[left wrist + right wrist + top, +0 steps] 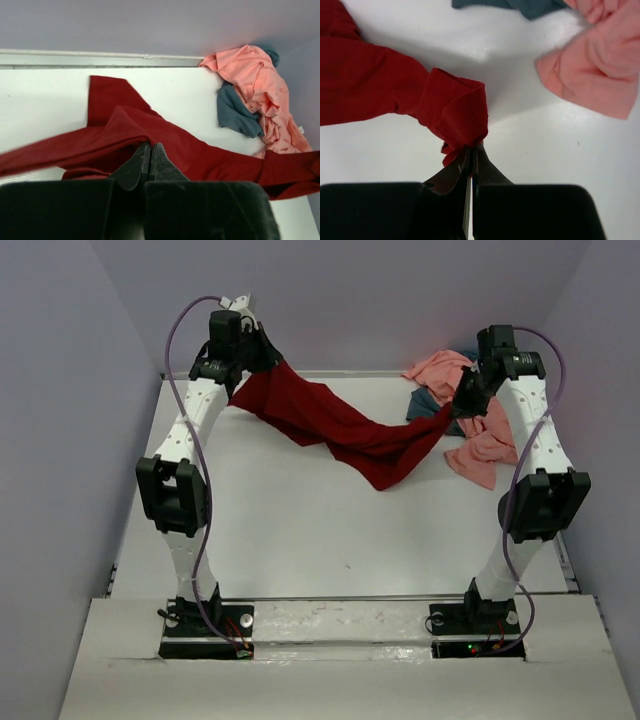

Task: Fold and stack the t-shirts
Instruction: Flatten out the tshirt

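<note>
The dark red t-shirt point(340, 430) hangs stretched between both arms above the white table, sagging in the middle. My left gripper point(262, 352) is shut on one end of it at the back left; its fingertips point(150, 146) pinch a fold of red cloth point(120, 130). My right gripper point(463, 400) is shut on the other end, a bunched red corner point(457, 112) at its tips point(471, 147). The salmon pink t-shirt point(480, 440) lies crumpled at the back right over the slate blue-grey t-shirt point(425, 405).
The table's point(300, 530) back edge meets a lilac wall point(400, 300) just behind the left gripper. The pink and blue-grey heap point(260, 90) sits right beside my right arm point(535, 440). Side walls close in left and right.
</note>
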Controlling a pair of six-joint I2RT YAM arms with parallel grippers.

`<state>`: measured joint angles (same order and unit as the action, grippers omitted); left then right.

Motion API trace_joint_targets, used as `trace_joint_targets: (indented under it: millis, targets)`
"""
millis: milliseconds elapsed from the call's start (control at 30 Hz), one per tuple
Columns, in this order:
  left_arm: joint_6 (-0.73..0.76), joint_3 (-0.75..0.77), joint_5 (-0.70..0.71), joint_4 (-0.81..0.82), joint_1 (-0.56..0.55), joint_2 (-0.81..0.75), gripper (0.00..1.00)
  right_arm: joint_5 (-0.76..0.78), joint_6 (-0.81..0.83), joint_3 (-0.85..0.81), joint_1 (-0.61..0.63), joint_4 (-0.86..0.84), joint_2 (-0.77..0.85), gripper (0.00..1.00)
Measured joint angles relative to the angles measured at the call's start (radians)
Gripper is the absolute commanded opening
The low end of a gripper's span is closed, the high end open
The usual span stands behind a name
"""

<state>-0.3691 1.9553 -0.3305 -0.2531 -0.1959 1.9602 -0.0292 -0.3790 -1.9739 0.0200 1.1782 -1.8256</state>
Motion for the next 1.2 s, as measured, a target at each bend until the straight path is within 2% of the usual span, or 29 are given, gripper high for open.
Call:
trace_joint_targets:
  millis: [333, 467, 567, 767, 800, 933, 1100, 1200]
  targets:
    - [-0.002, -0.08, 0.147, -0.074, -0.003, -0.212, 0.0, -0.175, -0.037, -0.332, 0.0, -0.071, -0.191, 0.0]
    - [-0.012, -0.173, 0.232, -0.109, 0.011, -0.349, 0.0, -0.226, -0.057, -0.348, 0.0, -0.085, -0.185, 0.0]
    - [-0.023, -0.301, 0.289, -0.12, 0.024, -0.484, 0.0, -0.251, -0.065, -0.267, 0.0, -0.103, -0.145, 0.0]
    - [-0.062, -0.5, 0.328, -0.171, 0.03, -0.713, 0.0, -0.29, -0.064, -0.067, 0.0, -0.108, 0.012, 0.0]
    - [-0.077, -0.529, 0.328, -0.19, 0.029, -0.77, 0.0, -0.299, -0.061, -0.017, 0.0, -0.108, 0.077, 0.0]
    - [-0.122, -0.556, 0.329, -0.235, 0.029, -0.913, 0.02, -0.329, -0.057, 0.069, 0.0, -0.107, 0.253, 0.0]
    - [-0.171, -0.562, 0.341, -0.297, 0.029, -1.113, 0.09, -0.355, -0.064, 0.154, 0.0, -0.135, 0.589, 0.0]
    - [-0.191, -0.562, 0.357, -0.323, 0.029, -1.221, 0.1, -0.352, -0.066, 0.164, 0.0, -0.145, 0.757, 0.0]
